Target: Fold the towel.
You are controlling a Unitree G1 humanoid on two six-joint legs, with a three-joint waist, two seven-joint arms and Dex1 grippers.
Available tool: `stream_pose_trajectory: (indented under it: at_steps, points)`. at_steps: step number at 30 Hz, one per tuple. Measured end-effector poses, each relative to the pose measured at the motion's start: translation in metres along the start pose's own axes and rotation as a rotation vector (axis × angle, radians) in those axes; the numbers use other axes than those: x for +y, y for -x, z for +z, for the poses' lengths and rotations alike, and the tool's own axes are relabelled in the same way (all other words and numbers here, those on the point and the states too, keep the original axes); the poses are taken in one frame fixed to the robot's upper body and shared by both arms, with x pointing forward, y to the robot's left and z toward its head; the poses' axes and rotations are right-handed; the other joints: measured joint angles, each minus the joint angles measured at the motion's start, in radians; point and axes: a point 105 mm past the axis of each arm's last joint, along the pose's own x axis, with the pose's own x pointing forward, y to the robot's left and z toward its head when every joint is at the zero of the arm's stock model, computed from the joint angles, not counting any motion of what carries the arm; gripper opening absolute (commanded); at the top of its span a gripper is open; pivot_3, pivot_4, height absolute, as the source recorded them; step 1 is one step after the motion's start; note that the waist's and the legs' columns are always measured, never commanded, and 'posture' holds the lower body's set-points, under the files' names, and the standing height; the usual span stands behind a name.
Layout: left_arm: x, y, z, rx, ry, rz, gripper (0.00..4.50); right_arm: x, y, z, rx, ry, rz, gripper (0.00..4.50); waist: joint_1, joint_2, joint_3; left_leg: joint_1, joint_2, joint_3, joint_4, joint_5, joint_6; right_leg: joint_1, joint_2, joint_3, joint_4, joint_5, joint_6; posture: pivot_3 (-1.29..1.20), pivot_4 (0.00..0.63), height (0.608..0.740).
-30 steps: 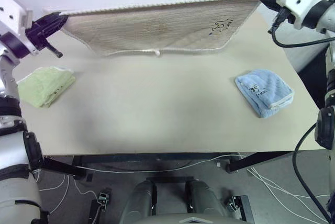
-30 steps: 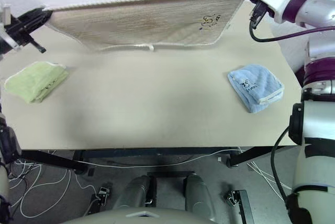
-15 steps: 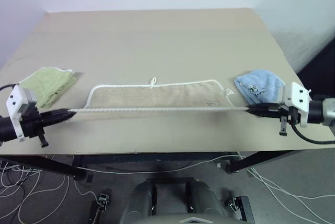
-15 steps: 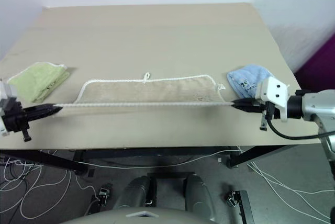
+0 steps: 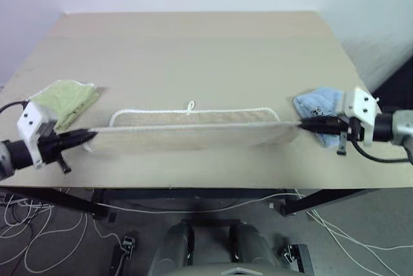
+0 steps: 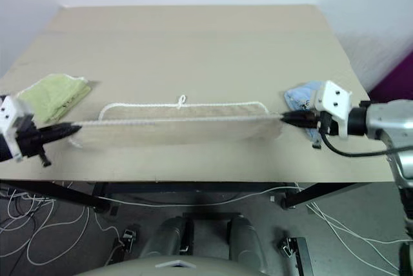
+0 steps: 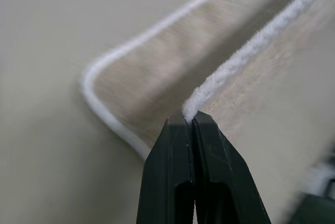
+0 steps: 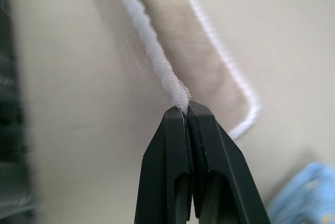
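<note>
The beige towel [image 5: 193,131] with white corded edging lies stretched across the near part of the table, its far edge with a small white loop [image 5: 190,106] resting flat. My left gripper [image 5: 87,137] is shut on the towel's near left corner, held just above the tabletop. At the opposite end my right gripper [image 5: 303,123] is shut on the near right corner. Each wrist view shows the black fingers [image 7: 191,130] pinched on the white cord [image 8: 157,62], with the towel's lower layer on the table beyond.
A small light-green folded towel [image 5: 64,100] lies at the table's left, just beyond my left gripper. A light-blue folded towel [image 5: 319,105] sits at the right, close behind my right gripper. The table's front edge [image 5: 193,186] runs just below the towel.
Both grippers came down and back toward me from high at the far side, carrying the towel's held edge over the part that settled on the table. Since half a second ago the towel sagged lower.
</note>
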Motion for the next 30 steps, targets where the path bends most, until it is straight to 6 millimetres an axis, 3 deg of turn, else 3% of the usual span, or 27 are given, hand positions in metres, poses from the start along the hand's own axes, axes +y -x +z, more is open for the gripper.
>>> stream_pose_trajectory:
  at_steps: [6, 10, 16, 20, 23, 30]
  points:
    - [0.019, -0.032, -0.014, 0.047, -0.047, 0.060, 0.00, -0.026, -0.033, -0.016, 0.029, 0.011, -0.036, 0.04, -0.002, 0.000, 0.000, -0.003, 0.000, 0.001, 0.000, 0.000, 0.000, -0.004, 0.001, 0.000, 0.001, 0.000, 0.000, 0.00, 0.150, 0.740]
    - [0.029, -0.049, -0.013, 0.047, -0.067, 0.087, 0.00, -0.036, -0.050, -0.028, 0.042, 0.012, -0.056, 0.04, -0.002, 0.000, 0.000, -0.003, 0.000, 0.001, 0.001, 0.000, 0.000, -0.004, 0.004, 0.000, 0.002, 0.000, 0.000, 0.00, 0.150, 0.740]
    - [0.034, -0.067, -0.009, 0.036, -0.089, 0.100, 0.00, -0.038, -0.056, -0.045, 0.072, 0.002, -0.055, 0.04, -0.002, 0.000, 0.000, -0.003, -0.001, 0.001, 0.001, 0.000, 0.000, -0.003, 0.004, 0.000, 0.002, 0.000, 0.000, 0.00, 0.150, 0.740]
    - [0.034, -0.075, -0.014, 0.034, -0.072, 0.115, 0.00, -0.037, -0.057, -0.047, 0.069, -0.007, -0.038, 0.04, -0.005, 0.000, 0.000, -0.003, 0.000, 0.001, 0.001, 0.000, 0.000, -0.004, 0.005, 0.000, 0.003, 0.000, 0.000, 0.00, 0.150, 0.740]
    - [0.035, -0.077, -0.015, 0.031, -0.060, 0.117, 0.70, -0.035, -0.057, -0.047, 0.070, -0.020, -0.019, 0.69, -0.005, 0.000, 0.000, -0.003, 0.000, 0.001, 0.002, 0.000, 0.000, -0.004, 0.005, 0.000, 0.003, 0.000, 0.001, 0.00, 0.150, 0.740]
    - [0.036, -0.076, -0.018, 0.036, -0.026, 0.121, 3.02, -0.039, -0.050, -0.048, 0.059, -0.064, -0.039, 3.08, -0.003, 0.000, 0.000, -0.003, 0.000, 0.001, 0.002, 0.000, 0.000, -0.003, 0.005, 0.000, 0.003, 0.000, 0.001, 0.00, 0.150, 0.740]
